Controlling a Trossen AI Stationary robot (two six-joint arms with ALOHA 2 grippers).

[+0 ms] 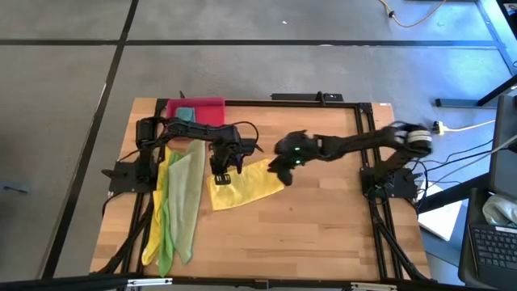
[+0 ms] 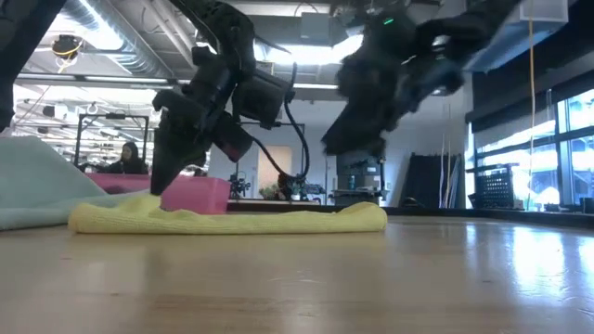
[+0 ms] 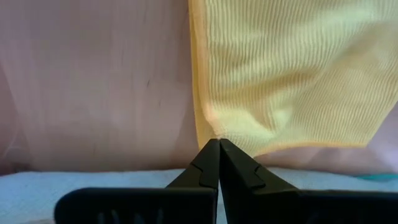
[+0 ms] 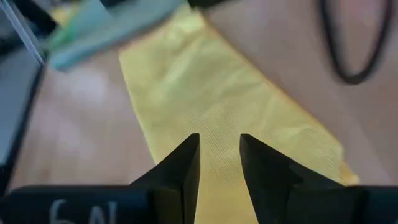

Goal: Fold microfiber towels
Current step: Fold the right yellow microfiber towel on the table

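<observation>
The left end effector [image 1: 220, 176], fingers pressed together, pinches the left corner of a yellow towel [image 1: 242, 187] lying at the table's [image 1: 323, 234] centre. The right end effector [image 1: 283, 171], fingers narrowly parted, hovers over the towel's right edge, holding nothing. Left of it lie pale olive [image 1: 187, 198], bright green [image 1: 166, 234] and yellow cloths; a teal one [image 1: 185, 114] sits on the pink tray [image 1: 208, 109] at the table's upper left.

The only writing that shows is pale handwritten marks on the black body of the right tool [image 4: 219, 163], seen in the right wrist view; they look like "6" and "N", partly cut off.
</observation>
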